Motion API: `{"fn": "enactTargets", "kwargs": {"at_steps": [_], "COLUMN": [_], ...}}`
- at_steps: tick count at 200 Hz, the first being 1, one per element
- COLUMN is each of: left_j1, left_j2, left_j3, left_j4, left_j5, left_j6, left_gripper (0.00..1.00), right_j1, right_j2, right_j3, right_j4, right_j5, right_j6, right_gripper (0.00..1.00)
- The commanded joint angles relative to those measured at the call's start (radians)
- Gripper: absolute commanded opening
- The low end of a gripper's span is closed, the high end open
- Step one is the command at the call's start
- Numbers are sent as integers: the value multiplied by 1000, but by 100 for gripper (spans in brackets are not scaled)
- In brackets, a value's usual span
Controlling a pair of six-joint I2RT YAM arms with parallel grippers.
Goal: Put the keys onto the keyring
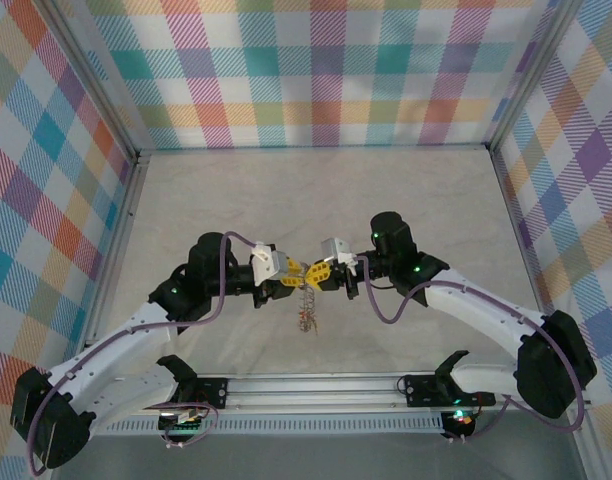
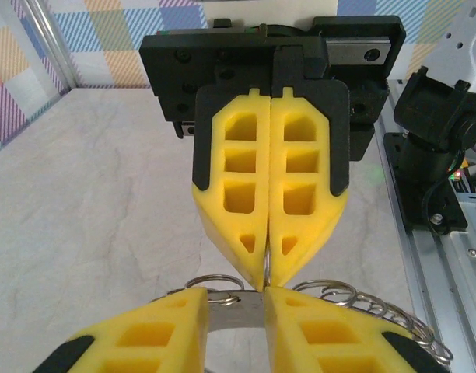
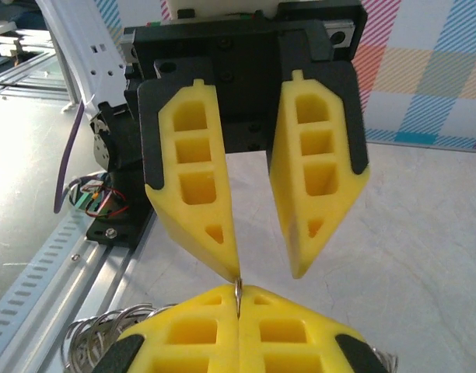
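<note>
We are holding our work up over the table (image 1: 316,190), with our two arms meeting nose to nose.

Our right gripper (image 2: 267,278) is pinched tight. A thin bit of grey metal sticks out from between its tips, and we think that is the edge of the keyring (image 2: 234,320). Our left gripper (image 3: 267,273) is part way open, with a small gap. The grey band lies across that gap, right in front of the right gripper's tips. We cannot tell if the left fingers (image 2: 145,342) press on it yet.

A bunch of keys (image 1: 306,308) hangs straight down below both grippers. Small wire loops (image 2: 323,291) sit on each side of the right gripper's tips.

To do this step well, we think the right gripper should hold firm and not twist. The left one should close slowly and flat onto the band, close to the right tips, so the ring does not tip over. The loops should not get caught under the pads. The hanging keys can swing, so soft moves are best.

Nothing here works as a box or a bowl. The ring is the one holder, and the keys seem to hang from it. They are too small for us to count.
</note>
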Motion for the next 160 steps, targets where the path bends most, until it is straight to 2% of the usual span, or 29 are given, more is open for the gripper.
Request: {"fn": "enactTargets", "kwargs": {"at_steps": [1, 30, 71, 112, 160], "left_j1": [-12, -12, -12, -12, -12], "left_j2": [16, 20, 4, 45, 35], "left_j3": [23, 19, 16, 36, 29], "left_j4": [-10, 0, -41, -39, 26], "left_j5": [5, 44, 70, 71, 57], "left_j6": [22, 18, 53, 51, 29], "left_gripper": [24, 24, 29, 22, 24], "right_j1": [9, 15, 15, 27, 35], "right_j2": [-22, -23, -43, -39, -30], "right_j3": [-19, -21, -25, -23, 3], "right_j4": [137, 161, 130, 133, 78], "right_j5": [-7, 24, 40, 10, 26], "right_j6": [41, 44, 12, 16, -21], "right_gripper": [0, 0, 0, 0, 0]}}
